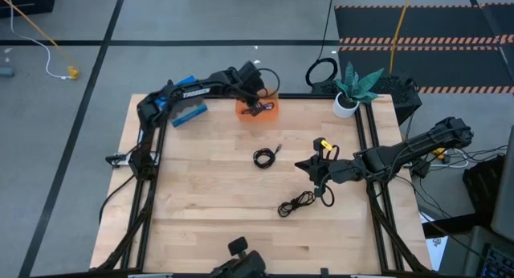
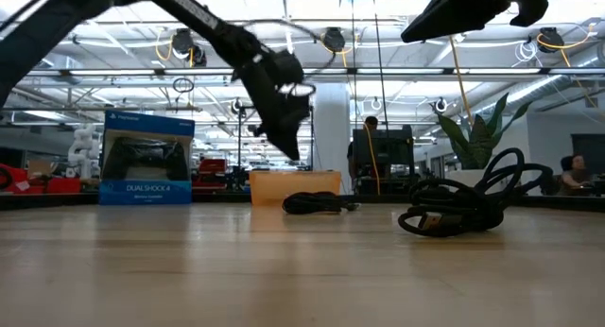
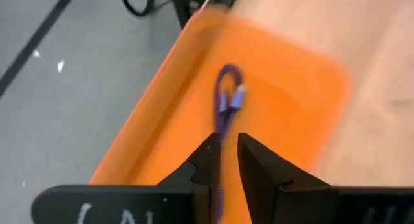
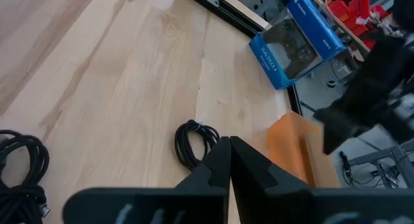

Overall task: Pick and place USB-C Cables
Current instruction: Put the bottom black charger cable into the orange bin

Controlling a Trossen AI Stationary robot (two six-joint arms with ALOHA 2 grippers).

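Purple cable (image 3: 223, 104) lies lengthwise below the slightly open left pincer (image 3: 224, 160) in the orange tray (image 3: 284, 94) at the worktop's far edge.

A robotics lab or workshop. Open hall with ceiling pipes and strip lights (image 2: 284, 6). Wooden bench (image 1: 217, 198) in a metal frame, hazard-striped floor (image 1: 418, 42) at upper right.
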